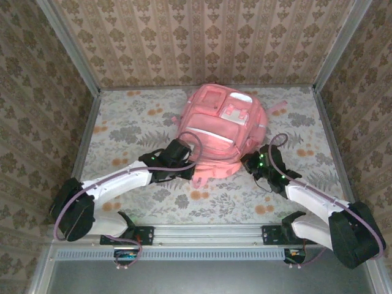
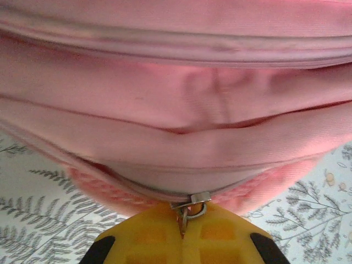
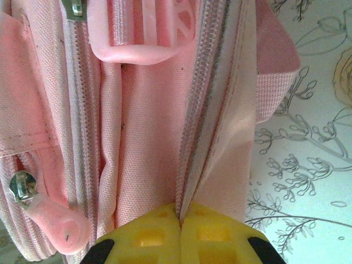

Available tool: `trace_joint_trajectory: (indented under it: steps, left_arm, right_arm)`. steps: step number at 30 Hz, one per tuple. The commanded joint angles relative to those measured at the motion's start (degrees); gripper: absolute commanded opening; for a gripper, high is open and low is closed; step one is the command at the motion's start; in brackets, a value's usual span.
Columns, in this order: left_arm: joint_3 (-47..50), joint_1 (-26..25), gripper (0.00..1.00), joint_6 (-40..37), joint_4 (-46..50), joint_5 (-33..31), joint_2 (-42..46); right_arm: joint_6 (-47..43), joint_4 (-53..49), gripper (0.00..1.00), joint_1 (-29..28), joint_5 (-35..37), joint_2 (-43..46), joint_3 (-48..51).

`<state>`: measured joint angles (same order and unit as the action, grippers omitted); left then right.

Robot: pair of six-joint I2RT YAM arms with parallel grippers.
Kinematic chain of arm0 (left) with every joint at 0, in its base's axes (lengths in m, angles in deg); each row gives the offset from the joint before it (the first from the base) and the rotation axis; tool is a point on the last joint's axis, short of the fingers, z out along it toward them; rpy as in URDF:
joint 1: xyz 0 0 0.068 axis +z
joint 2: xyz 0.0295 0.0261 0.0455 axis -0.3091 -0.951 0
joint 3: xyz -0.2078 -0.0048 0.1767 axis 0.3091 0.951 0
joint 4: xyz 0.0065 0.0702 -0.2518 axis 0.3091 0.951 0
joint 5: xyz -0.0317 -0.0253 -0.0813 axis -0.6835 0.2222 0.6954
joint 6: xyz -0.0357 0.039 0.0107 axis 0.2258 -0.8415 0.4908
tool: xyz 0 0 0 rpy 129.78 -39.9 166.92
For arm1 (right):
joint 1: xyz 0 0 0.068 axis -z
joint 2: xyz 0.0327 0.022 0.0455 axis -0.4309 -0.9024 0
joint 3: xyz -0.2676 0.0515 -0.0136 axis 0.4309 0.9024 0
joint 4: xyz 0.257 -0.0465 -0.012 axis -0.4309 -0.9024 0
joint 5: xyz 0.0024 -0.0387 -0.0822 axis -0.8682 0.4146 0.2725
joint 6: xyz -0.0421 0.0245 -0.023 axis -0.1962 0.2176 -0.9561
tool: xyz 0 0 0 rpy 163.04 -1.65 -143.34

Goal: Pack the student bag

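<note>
While the pink backpack [image 1: 220, 131] lies upper-centre on the floral tabletop [image 1: 122, 128], the left gripper [image 2: 183, 220] has its jaws clamped on a metal zipper pull [image 2: 191, 205] and the right gripper [image 3: 180, 212] pinches zip-side fabric [image 3: 223, 137], so packing seems at the zipper stage, its contents hidden.

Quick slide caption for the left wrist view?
Left end effector shut on the zip pull of the pink bag, on a fern-print table.
</note>
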<state>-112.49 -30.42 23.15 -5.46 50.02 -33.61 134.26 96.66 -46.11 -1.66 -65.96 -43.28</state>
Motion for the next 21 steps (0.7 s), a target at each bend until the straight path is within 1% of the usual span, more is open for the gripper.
trace_joint_trajectory:
  steps: [1,2,5,8,11,13,14,15,16,18,19,21]
  left_arm:
    - [1.98,2.87,0.00,0.60,2.81,-2.02,2.72]
    - [2.19,2.90,0.00,0.35,2.69,-1.87,2.90]
    - [2.37,2.17,0.00,-0.01,1.73,-0.72,2.84]
    - [1.67,-0.48,0.00,-0.41,0.68,-1.33,2.34]
    - [-0.02,-3.51,0.00,-0.73,0.52,-1.86,0.25]
    - [-1.31,-5.26,0.00,-0.88,-0.19,-1.77,-1.48]
    - [-1.90,-5.99,0.00,-1.04,-0.50,-1.77,-2.29]
    - [-2.71,-6.74,0.00,-1.12,-0.85,-1.69,-3.25]
    - [-3.63,-7.25,0.00,-1.14,-1.14,-1.56,-4.25]
    - [-5.44,-7.73,0.00,-1.18,-1.59,-1.53,-6.01]
    - [-6.61,-7.74,0.00,-1.18,-1.75,-1.50,-6.77]
    - [-8.36,-7.65,0.00,-1.16,-2.26,-1.64,-7.99]
  right_arm:
    - [-6.06,-5.05,0.00,3.20,4.60,-1.86,-3.38]
    - [-6.98,-5.45,0.00,3.57,3.86,-3.13,-4.32]
    - [-11.79,-5.24,0.00,4.61,-1.34,-9.58,-9.01]
    - [-16.10,-4.65,0.00,4.97,-7.63,-17.02,-14.81]
    - [-20.18,-7.53,0.00,4.97,-9.41,-22.51,-20.90]
    - [-22.43,-10.22,0.00,4.98,-7.17,-23.56,-24.07]
    - [-23.50,-11.61,0.03,5.01,-5.65,-23.53,-25.36]
    - [-24.31,-14.02,0.16,5.02,-3.33,-23.19,-26.74]
    - [-24.65,-16.90,0.31,5.01,-0.44,-22.45,-27.87]
    - [-23.99,-20.78,0.49,5.10,4.26,-19.93,-28.16]
    - [-23.42,-22.20,0.54,5.08,6.44,-18.00,-27.64]
    - [-21.67,-23.93,0.56,5.08,8.58,-13.06,-25.78]
